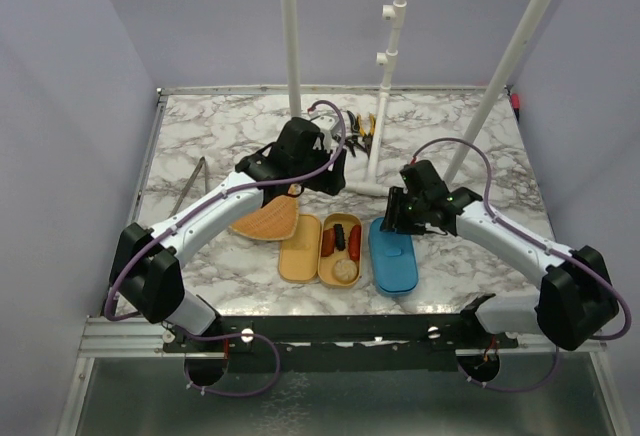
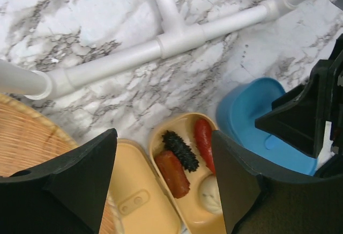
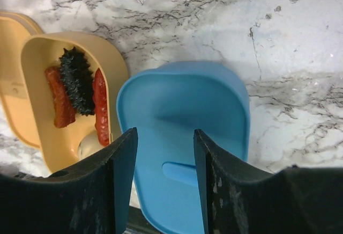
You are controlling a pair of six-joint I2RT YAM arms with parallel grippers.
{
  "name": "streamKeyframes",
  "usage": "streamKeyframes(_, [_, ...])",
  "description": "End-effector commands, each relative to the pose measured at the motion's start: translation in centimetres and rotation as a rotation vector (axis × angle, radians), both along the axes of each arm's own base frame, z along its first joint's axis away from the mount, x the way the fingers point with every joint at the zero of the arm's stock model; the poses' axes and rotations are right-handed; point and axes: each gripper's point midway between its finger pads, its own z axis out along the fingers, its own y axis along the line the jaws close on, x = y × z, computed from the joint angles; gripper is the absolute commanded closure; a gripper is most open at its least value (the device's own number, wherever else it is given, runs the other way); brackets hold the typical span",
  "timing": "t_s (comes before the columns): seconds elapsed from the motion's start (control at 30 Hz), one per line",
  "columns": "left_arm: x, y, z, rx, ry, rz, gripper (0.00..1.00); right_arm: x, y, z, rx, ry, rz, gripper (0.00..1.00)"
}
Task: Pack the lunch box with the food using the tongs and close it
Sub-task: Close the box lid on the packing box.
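Observation:
The beige lunch box [image 1: 341,252] lies open near the table's front, and beside it lies a flat beige part [image 2: 134,191]. In the box are an orange sausage [image 2: 172,172], a dark brown piece [image 2: 181,149], a red piece [image 2: 203,141] and a beige ball [image 2: 211,194]. A closed blue container stands to the right of the box. My left gripper [image 2: 163,137] hangs wide open above the box, holding nothing. Over the blue container, my right gripper [image 3: 164,137] stands open with nothing between its fingers. The grey tongs [image 1: 190,185] lie on the table at far left, away from both grippers.
A woven wooden plate [image 1: 268,221] lies left of the box, under the left arm. A white pipe frame [image 1: 372,171] stands on the table behind the box, its foot close to both grippers. Black-and-yellow pliers [image 1: 360,124] lie at the back.

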Motion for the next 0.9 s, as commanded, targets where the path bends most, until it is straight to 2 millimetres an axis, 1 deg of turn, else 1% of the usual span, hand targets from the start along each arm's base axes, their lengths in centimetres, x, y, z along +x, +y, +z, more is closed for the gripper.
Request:
streamKeyframes(0.0, [1.2, 2.7, -0.8, 0.135, -0.065, 0.014, 0.27, 1.6, 0.2, -0.7, -0.109, -0.035, -0.044, 0.51])
streamKeyframes(0.13, [1.5, 3.8, -1.8, 0.157, -0.061, 0.038, 0.27, 0.6, -0.8, -2.6, -0.241, 0.027, -0.061, 0.51])
streamKeyframes(0.2, [1.3, 4.0, -2.5, 0.155, -0.048, 0.037, 0.27, -0.5, -1.7, -3.8, -0.304, 0.084, -0.064, 0.51])
streamKeyframes(0.3, [1.1, 4.0, -3.3, 0.155, -0.028, 0.026, 0.27, -1.9, -2.5, -5.2, -0.333, 0.145, -0.069, 0.51])
streamKeyframes(0.4, [1.1, 4.0, -3.6, 0.158, -0.020, 0.026, 0.27, -3.3, -2.6, -5.8, -0.317, 0.189, -0.069, 0.52])
streamKeyframes(0.53, [1.0, 3.9, -4.0, 0.154, -0.007, 0.019, 0.27, -4.6, -2.8, -6.0, -0.304, 0.222, -0.071, 0.52])
streamKeyframes(0.6, [1.0, 3.8, -4.2, 0.152, -0.001, 0.015, 0.27, -4.6, -2.7, -5.6, -0.301, 0.218, -0.072, 0.52])
streamKeyframes(0.63, [0.9, 3.7, -4.3, 0.152, 0.002, 0.012, 0.27, -4.3, -2.5, -5.1, -0.296, 0.206, -0.075, 0.52])
streamKeyframes(0.7, [0.9, 3.8, -4.4, 0.154, 0.007, 0.012, 0.27, -3.0, -1.8, -3.6, -0.271, 0.156, -0.076, 0.52])
streamKeyframes(0.77, [0.9, 3.8, -4.6, 0.156, 0.009, 0.014, 0.27, -1.4, -0.8, -1.5, -0.240, 0.099, -0.073, 0.52])
streamKeyframes(0.87, [0.8, 3.9, -4.9, 0.163, 0.012, 0.016, 0.27, 0.7, 0.2, 1.1, -0.222, 0.033, -0.069, 0.52])
